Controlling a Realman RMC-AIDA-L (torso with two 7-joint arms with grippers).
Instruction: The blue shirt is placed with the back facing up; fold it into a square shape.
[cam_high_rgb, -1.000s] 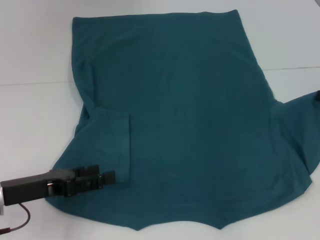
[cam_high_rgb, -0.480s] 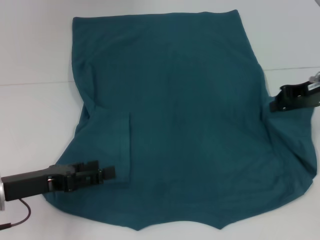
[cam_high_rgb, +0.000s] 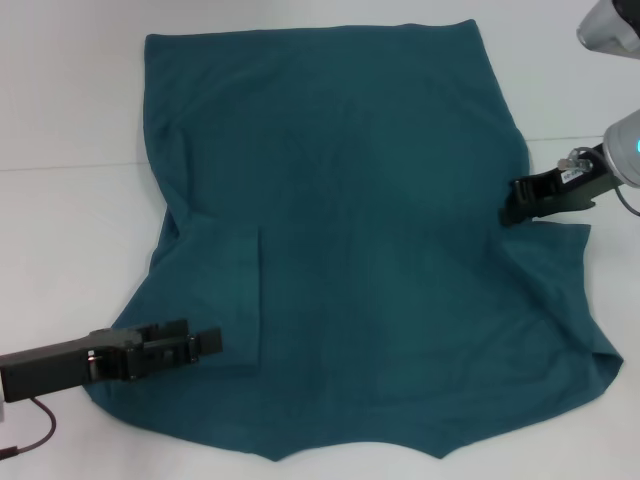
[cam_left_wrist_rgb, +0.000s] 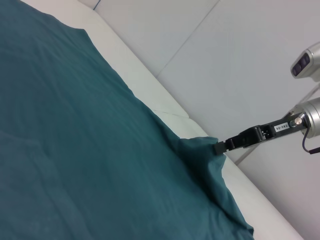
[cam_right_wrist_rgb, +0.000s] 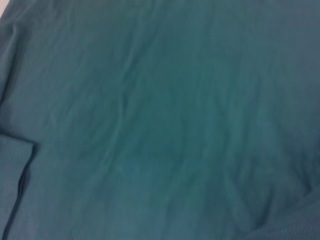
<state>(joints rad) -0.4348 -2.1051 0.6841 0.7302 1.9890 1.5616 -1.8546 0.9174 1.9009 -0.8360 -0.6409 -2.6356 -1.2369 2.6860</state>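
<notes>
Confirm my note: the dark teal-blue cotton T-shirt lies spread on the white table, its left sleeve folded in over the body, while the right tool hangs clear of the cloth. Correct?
Not quite. The right tool is not clear of the dark teal-blue cotton T-shirt: the left wrist view shows its tip at the raised right sleeve, lifting the cloth into a peak. The rest stands: shirt spread on the white table, left sleeve folded in.

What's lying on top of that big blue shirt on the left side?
The blue shirt has its own left sleeve folded over onto it, with the left gripper at the sleeve's edge. Anything beneath that folded flap is covered.
</notes>
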